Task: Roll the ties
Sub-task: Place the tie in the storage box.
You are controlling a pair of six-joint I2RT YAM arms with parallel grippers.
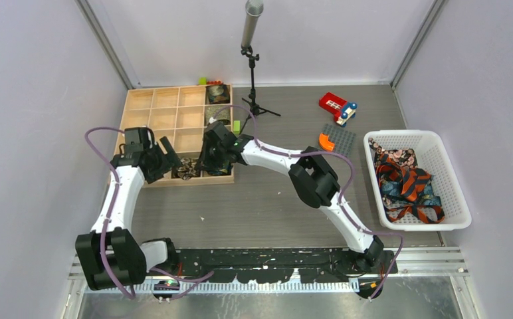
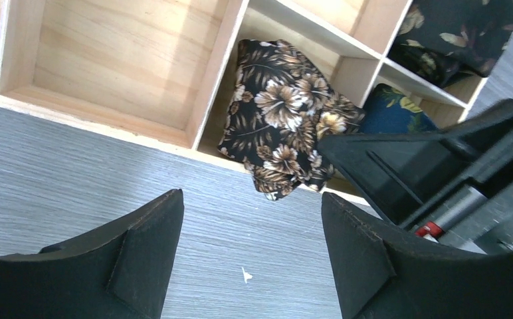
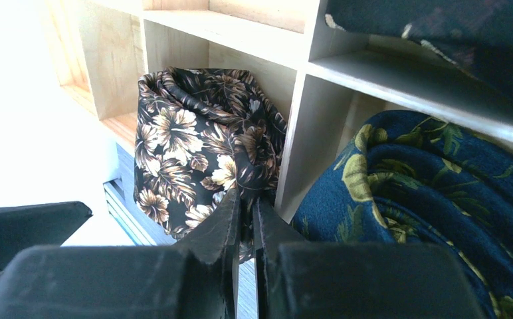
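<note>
1. Our right gripper (image 3: 247,199) is pinched nearly closed on a fold of the brown flowered tie (image 3: 187,139). Our left gripper (image 2: 250,206) hangs wide open and empty over the table (image 2: 74,173), just in front of the wooden tray (image 2: 214,80).
2. The rolled tie sits in a front compartment, bulging over the front rim, beside the blue tie (image 3: 426,193).
3. If we pull the right gripper back without letting go, the fold may drag out and the roll uncoil.
4. Released as it lies, the roll could slump over the rim onto the table.
5. More ties (image 1: 407,183) wait unrolled in the white basket (image 1: 428,226).
</note>
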